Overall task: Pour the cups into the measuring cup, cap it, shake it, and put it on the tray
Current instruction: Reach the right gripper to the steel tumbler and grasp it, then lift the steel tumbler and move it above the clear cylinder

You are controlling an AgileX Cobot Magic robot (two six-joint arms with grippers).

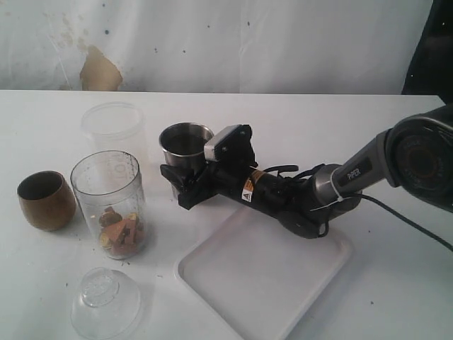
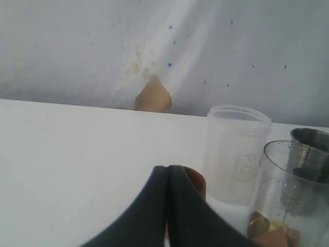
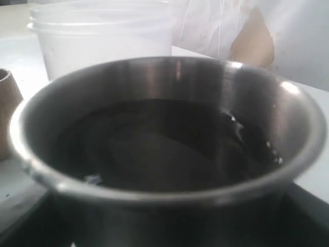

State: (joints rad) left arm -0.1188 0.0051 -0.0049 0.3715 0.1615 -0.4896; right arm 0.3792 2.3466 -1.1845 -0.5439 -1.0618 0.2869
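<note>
A white surface (image 1: 396, 304) runs back to a white, speckled wall (image 1: 283, 42) with a tan patch (image 1: 99, 71) at its foot. The tumbler (image 1: 185, 142) stands mid-surface. The right fingers (image 1: 185, 198) straddle its base, but I cannot tell whether they grip it. The measuring cup (image 1: 110, 202), brownish bits inside, is at its 8 o'clock, with the frosted cup (image 1: 113, 126) at that one's 12, brown cup (image 1: 46, 200) at 9, lid (image 1: 105, 301) at 6. The tray (image 1: 262, 283) lies at the tumbler's 5. The left fingers (image 2: 149, 206) are pressed together, empty.

Upright steel tumbler (image 1: 185, 142), seemingly dark inside, stands near the white tray (image 1: 262, 283).
</note>
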